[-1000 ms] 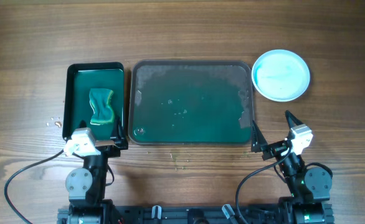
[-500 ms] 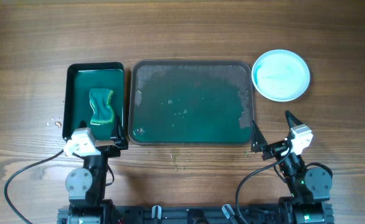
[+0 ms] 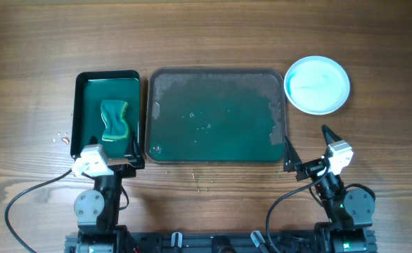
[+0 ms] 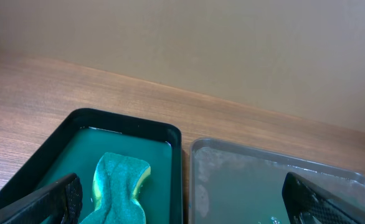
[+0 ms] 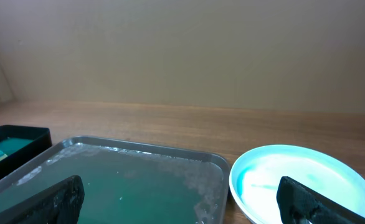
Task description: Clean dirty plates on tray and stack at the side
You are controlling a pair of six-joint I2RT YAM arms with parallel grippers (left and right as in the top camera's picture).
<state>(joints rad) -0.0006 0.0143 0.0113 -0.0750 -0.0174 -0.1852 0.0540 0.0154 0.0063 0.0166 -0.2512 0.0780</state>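
The large dark tray (image 3: 216, 151) with a glossy green floor lies mid-table with no plates on it; it also shows in the left wrist view (image 4: 245, 162) and the right wrist view (image 5: 139, 163). A stack of pale-blue plates (image 3: 317, 84) with faint teal smears on top sits on the table right of the tray, also in the right wrist view (image 5: 307, 180). How many plates are in the stack cannot be told. My left gripper (image 3: 116, 156) is open and empty at the tray's near left corner. My right gripper (image 3: 308, 146) is open and empty at its near right corner.
A smaller black-rimmed bright green tray (image 3: 85, 119) stands left of the large tray and holds a teal-and-yellow sponge (image 3: 114, 119), also in the left wrist view (image 4: 120, 190). Small water drops lie on the wood at the far left and small crumbs in front of the large tray.
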